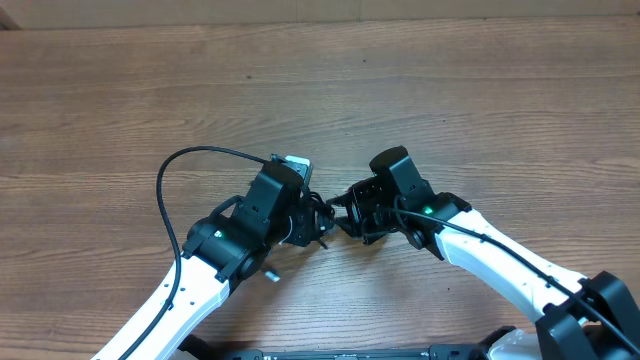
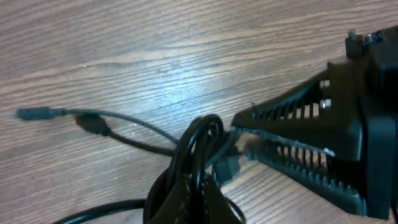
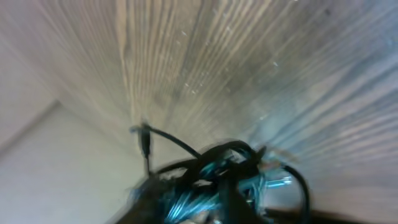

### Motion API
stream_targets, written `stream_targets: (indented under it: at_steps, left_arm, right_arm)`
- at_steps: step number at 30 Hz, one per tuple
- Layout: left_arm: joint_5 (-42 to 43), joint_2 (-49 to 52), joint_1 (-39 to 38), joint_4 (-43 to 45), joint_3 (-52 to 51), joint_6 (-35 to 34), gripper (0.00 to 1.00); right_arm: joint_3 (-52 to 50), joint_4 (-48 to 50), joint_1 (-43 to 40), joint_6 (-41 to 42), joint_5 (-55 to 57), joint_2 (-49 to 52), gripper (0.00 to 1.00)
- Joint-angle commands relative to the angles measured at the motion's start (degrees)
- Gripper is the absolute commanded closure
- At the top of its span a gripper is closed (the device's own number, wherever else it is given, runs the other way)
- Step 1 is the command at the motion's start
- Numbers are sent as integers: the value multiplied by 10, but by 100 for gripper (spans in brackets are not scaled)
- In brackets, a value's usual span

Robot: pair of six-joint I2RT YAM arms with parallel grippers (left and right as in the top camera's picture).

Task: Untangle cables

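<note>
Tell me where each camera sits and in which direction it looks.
Overhead: fixed above, facing straight down on the table; left arm and right arm reach in from the bottom edge to the cables.
Left wrist: on the left arm, looking down at the table; left jaws at the bottom edge, right jaws entering from the right.
Right wrist: on the right arm, facing across the table; blurred, right jaws barely readable.
Shared: all three show the cables; overhead and left wrist both show the right jaws.

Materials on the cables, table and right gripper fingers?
cables: black rubbery or plastic jacket, slight sheen, bends into loops.
table: wood or wood-look laminate, matte, visible grain.
right gripper fingers: likely matte black plastic, moulded ribs.
</note>
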Motion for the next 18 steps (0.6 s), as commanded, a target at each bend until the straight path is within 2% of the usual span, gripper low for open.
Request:
stream_targets:
  at_steps: [1,7,13,17,18]
  left_arm:
    - [9,-13,-1,7,1,-10,95]
    - [-3,-13,-1,16,1,-69,95]
    - [-86,-7,-1,20,1,-211,96]
    - [-98,13,0,33,1,-288,96]
    - [-98,23,1,34,1,-306,96]
  right_arm:
    - [1,2,-1,2,6,1,96]
    - [1,17,-1,-67,3,1,96]
    - [1,12,0,-130,-17,1,96]
    - [1,-58,0,-148,-5,1,95]
    - [1,-85,0,-148,8,1,92]
